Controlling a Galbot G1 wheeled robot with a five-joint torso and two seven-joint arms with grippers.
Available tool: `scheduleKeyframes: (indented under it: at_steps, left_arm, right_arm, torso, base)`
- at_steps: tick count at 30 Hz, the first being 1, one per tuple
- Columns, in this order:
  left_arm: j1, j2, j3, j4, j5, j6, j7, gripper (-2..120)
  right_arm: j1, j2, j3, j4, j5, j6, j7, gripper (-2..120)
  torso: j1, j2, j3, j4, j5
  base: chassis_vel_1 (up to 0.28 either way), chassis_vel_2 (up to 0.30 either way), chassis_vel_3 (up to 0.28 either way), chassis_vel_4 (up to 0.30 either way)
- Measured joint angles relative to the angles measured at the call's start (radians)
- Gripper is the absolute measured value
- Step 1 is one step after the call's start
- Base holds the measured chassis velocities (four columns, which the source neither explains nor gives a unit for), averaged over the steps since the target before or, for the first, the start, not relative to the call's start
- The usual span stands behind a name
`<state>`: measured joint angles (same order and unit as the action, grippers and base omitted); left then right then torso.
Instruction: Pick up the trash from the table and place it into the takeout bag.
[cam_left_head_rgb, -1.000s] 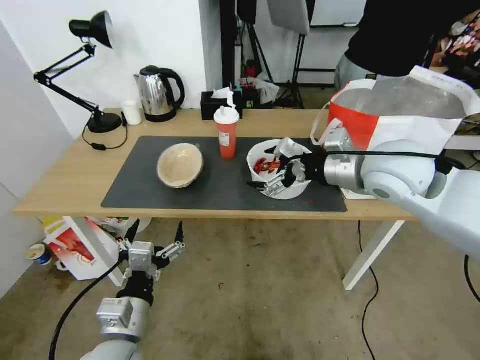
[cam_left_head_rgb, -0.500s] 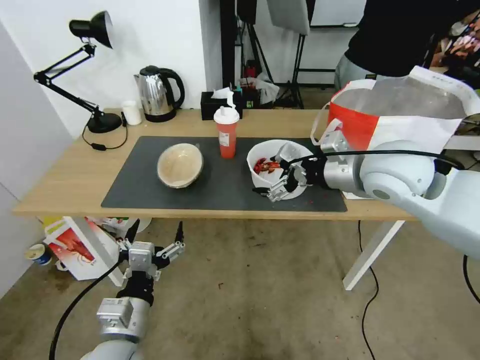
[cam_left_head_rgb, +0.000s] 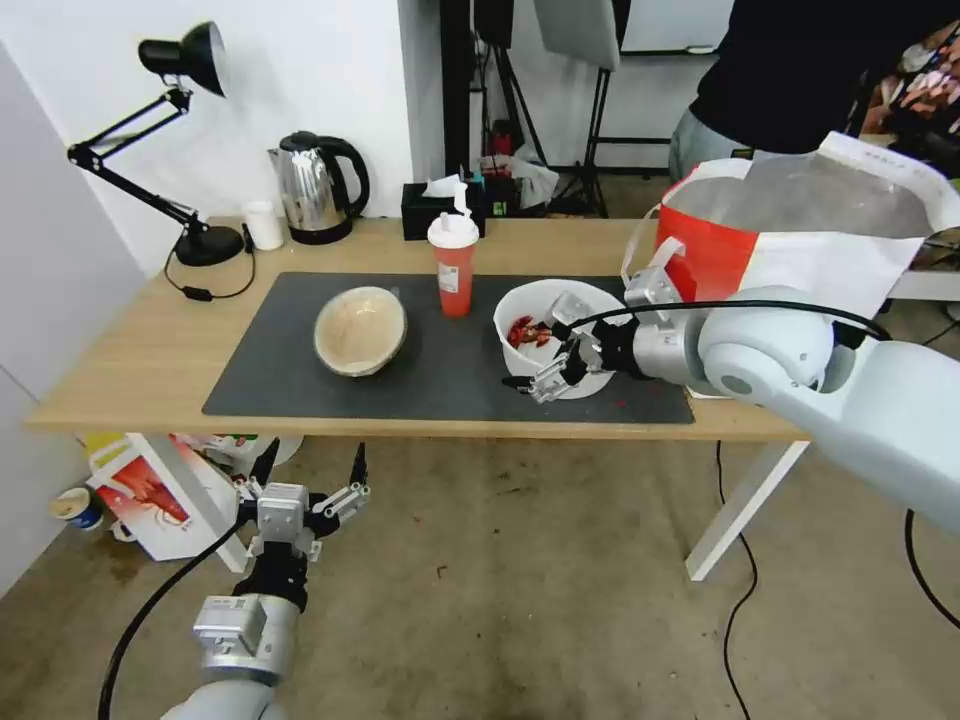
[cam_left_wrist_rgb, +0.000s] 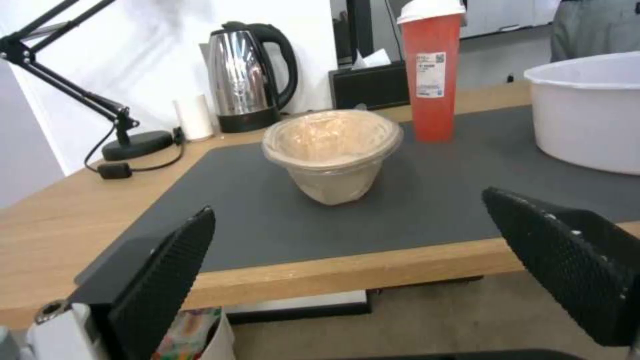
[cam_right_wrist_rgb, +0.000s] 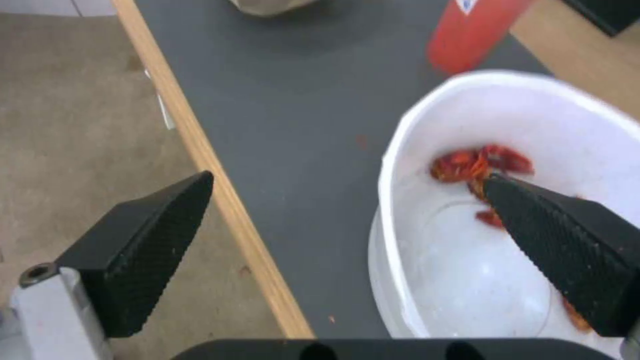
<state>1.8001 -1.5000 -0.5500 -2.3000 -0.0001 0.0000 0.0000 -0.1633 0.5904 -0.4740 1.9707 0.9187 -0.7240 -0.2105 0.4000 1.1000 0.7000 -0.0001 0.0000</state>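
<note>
A white wall (cam_left_head_rgb: 320, 70) stands behind, with a grey panel (cam_left_head_rgb: 40, 330) at the left. The floor (cam_left_head_rgb: 520, 600) is worn brownish concrete with stains, and a black cable (cam_left_head_rgb: 740, 590) trails over it. Beyond a dark post (cam_left_head_rgb: 455, 90), stands (cam_left_head_rgb: 520, 110) and a pale reflector (cam_left_head_rgb: 580, 30) occupy the room behind. Light is even and soft

No legible text anywhere. Drink cup (cam_left_wrist_rgb: 431, 70) has a white label w/ a small QR-type square and fine print, too small to read. Printed box (cam_left_head_rgb: 155, 497) on the floor below the table (cam_left_head_rgb: 120, 370) shows a red picture, no readable words.
</note>
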Motion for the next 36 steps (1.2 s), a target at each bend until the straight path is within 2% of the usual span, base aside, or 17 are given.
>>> scheduleKeyframes:
  at_steps: [8,36]
  left_arm:
    - [0.000,0.000,0.000,0.000,0.000,0.000,0.000,100]
    - [0.000,0.000,0.000,0.000,0.000,0.000,0.000,100]
  right_arm:
    - [-0.019,0.023,-0.001,-0.036,-0.016,0.001,0.018,100]
    - [0.007,0.025,-0.034,-0.060,-0.039,0.002,0.021,100]
  torso:
    - [0.000,0.000,0.000,0.0002,0.0000]
    - [0.000,0.000,0.000,0.0000,-0.0001]
  base:
    - [0.000,0.000,0.000,0.000]
    - [0.000,0.000,0.000,0.000]
